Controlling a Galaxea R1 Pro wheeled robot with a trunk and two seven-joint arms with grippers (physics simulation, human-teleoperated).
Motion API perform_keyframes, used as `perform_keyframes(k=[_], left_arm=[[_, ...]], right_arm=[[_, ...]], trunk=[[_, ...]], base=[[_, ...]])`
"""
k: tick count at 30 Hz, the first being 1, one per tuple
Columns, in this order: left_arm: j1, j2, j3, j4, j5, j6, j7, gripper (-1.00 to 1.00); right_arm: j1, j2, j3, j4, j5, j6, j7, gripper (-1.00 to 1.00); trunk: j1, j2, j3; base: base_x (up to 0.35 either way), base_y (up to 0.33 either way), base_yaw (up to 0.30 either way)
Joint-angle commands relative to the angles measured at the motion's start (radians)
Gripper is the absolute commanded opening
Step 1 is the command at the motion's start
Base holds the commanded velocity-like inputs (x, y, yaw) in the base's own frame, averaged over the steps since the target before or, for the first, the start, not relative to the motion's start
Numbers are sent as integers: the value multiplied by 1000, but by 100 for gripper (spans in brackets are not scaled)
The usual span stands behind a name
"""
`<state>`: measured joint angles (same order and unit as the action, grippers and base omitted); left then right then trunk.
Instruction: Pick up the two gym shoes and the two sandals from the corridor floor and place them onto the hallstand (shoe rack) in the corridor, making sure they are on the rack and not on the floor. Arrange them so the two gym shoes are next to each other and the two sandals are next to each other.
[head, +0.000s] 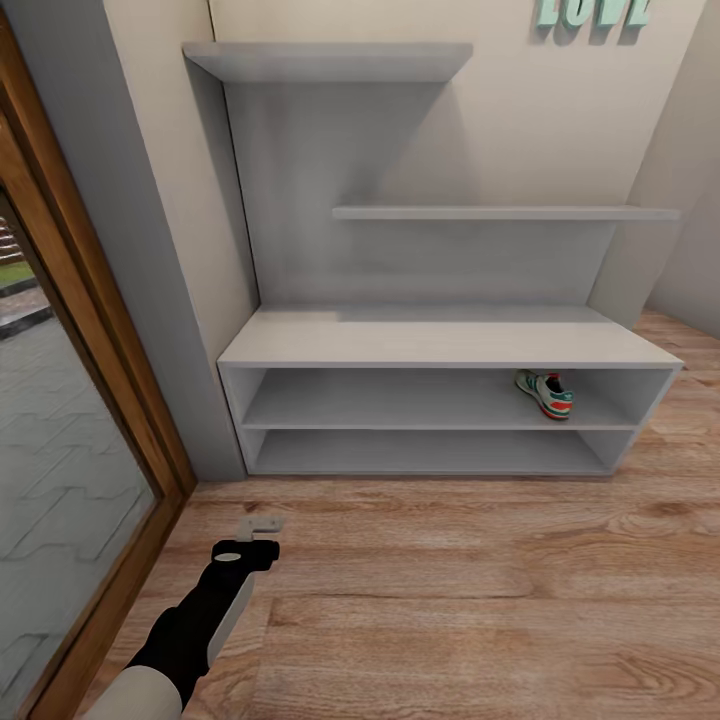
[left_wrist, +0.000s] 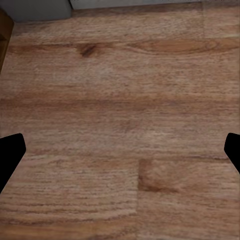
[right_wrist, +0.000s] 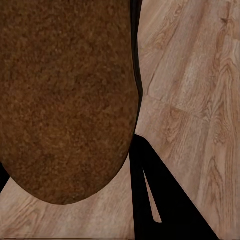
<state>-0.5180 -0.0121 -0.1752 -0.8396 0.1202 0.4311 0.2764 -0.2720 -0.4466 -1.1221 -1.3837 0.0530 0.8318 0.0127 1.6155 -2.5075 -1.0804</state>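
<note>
One gym shoe (head: 545, 392), white with green stripes and an orange heel, lies on the upper open shelf of the white hallstand (head: 440, 340), near its right end. My left gripper (head: 258, 523) hangs low over the corridor floor (head: 450, 600) in front of the rack's left end. In the left wrist view the left gripper (left_wrist: 122, 152) is open, with bare planks between its black fingertips (left_wrist: 11, 150). In the right wrist view a brown, grainy oval surface, a sandal (right_wrist: 65, 95), sits between the black fingers (right_wrist: 160, 200) of my right gripper (right_wrist: 80, 192), held above the floor.
A wood-framed glass door (head: 70, 420) and a grey wall post (head: 150, 300) stand left of the rack. Two stepped wall shelves (head: 500, 212) rise above the rack's flat top. A side wall (head: 680, 220) closes in at the right.
</note>
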Motion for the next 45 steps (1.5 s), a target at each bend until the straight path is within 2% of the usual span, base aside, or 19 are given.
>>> perform_keyframes(k=[1,7,9,11,12,13,14,15,18,20,21,27,29,31,32,35,37,41,45], left_arm=[[0,1,-4,-1,10,2,8,100],[1,2,-4,0,11,-5,6,100],[1,1,-4,19,10,-52,4,100],[1,2,-4,30,10,-109,-5,100],[1,6,-4,36,10,-142,-25,100],[1,14,-3,41,10,-155,-49,100],[1,18,-3,42,11,-160,-63,100],[1,35,-3,45,12,-170,-117,100],[1,56,-2,47,14,-176,-194,100],[1,67,-2,48,13,-181,-249,100],[1,71,-3,48,13,-207,-272,100],[1,70,-4,47,15,-289,-297,100],[1,70,-3,43,14,-316,-368,100],[1,71,-2,40,13,-329,-406,100],[1,72,-1,33,12,-360,-509,100],[1,72,1,28,12,-392,-616,100],[1,73,1,20,12,-405,-662,100],[1,75,3,-61,14,-423,-858,100],[1,74,1,-113,15,-423,-982,100]], right_arm=[[-1,4,1,-2,4,5,3,-100],[-1,6,5,-5,-1,9,8,-100],[-1,6,96,-6,-5,12,10,-100],[-1,6,244,-4,-8,12,10,-100],[-1,6,370,-1,-9,12,9,-100],[-1,7,455,0,-9,12,10,-100],[-1,8,497,1,-9,12,10,-100],[-1,18,628,2,-9,12,10,-100],[-1,50,812,3,-9,12,9,-100],[-1,103,1003,3,-10,12,9,-100],[-1,194,1127,2,-8,12,6,-100],[-1,351,1160,1,-1,12,1,-100],[-1,414,1161,43,-1,12,1,-100],[-3,429,1162,88,-1,12,1,-100],[-47,453,1162,221,-1,13,1,-100],[-147,480,1162,330,-1,13,0,-100],[-186,490,1162,370,-2,13,0,-100],[-368,528,1162,518,-7,13,0,-100],[-469,534,1162,591,-11,14,0,-100]], trunk=[[0,0,-1],[0,0,-1],[0,0,-1],[0,0,-1],[0,0,-1],[0,0,-1],[0,0,-1],[0,0,-1],[0,0,-1],[0,0,-1],[0,0,-1],[0,0,-1],[0,0,-1],[0,0,-1],[0,0,-1],[0,0,-1],[0,0,-1],[0,0,-1],[0,0,-1]], base=[[0,0,0],[0,0,0],[0,0,0],[0,0,0],[0,0,0],[0,0,0],[0,0,0],[0,0,0],[0,0,0],[0,0,0],[0,0,0],[0,0,0],[0,0,0],[0,0,0],[0,0,0],[0,0,0],[0,0,0],[0,0,0],[0,0,0]])
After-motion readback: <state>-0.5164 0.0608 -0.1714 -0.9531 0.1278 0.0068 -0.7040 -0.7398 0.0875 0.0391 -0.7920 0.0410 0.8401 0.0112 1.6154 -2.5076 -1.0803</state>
